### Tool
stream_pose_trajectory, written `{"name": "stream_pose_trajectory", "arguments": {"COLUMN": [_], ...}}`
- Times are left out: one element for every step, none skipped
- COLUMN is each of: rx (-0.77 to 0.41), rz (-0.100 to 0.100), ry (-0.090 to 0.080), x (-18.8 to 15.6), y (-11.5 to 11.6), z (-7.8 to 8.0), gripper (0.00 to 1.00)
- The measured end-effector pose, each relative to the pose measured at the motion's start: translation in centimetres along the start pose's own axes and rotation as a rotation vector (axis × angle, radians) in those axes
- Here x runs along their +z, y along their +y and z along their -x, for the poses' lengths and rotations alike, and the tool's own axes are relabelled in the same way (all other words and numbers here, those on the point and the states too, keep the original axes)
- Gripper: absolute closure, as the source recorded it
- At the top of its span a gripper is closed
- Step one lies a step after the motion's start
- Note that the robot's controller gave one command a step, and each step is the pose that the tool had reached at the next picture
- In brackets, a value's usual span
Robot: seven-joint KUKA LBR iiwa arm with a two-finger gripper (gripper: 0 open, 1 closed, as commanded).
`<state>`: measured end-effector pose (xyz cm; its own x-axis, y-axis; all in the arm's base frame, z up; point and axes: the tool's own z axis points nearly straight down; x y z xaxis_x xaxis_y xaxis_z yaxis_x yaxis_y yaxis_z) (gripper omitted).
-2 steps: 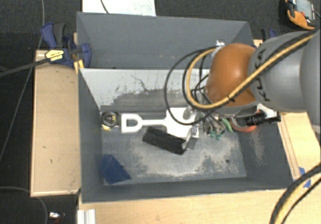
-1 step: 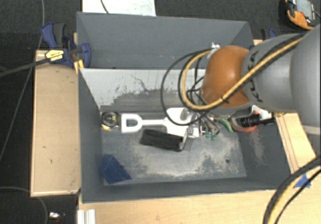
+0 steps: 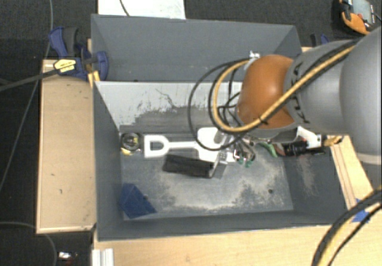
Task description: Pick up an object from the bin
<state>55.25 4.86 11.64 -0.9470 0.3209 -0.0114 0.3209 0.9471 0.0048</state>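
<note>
My gripper [image 3: 227,156] hangs low in the middle of the bin, under the arm's orange cover. It is right at the right end of a flat black block [image 3: 186,166] lying on the bin floor. Just behind the block lies a white plastic scoop [image 3: 173,145], its open handle pointing left and its bowl partly hidden beneath the gripper. Whether the gripper touches the block or the scoop I cannot tell.
A small round metal and yellow thing [image 3: 128,141] rests by the scoop's handle, near the bin's left wall. A dark blue wedge [image 3: 134,201] sits in the front left corner. The arm and its cables cover the bin's right side.
</note>
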Motion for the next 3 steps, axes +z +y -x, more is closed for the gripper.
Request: {"name": "stream_pose_trajectory", "arguments": {"rx": [-0.149, -0.103, -0.03], "rz": [0.001, 0.0, -0.001], "ry": [0.002, 0.001, 0.002], "x": [1.5, 0.5, 3.4], "y": [0.3, 2.1, 1.7], "z": [0.6, -0.8, -1.1], "gripper": [0.0, 0.0, 1.0]}}
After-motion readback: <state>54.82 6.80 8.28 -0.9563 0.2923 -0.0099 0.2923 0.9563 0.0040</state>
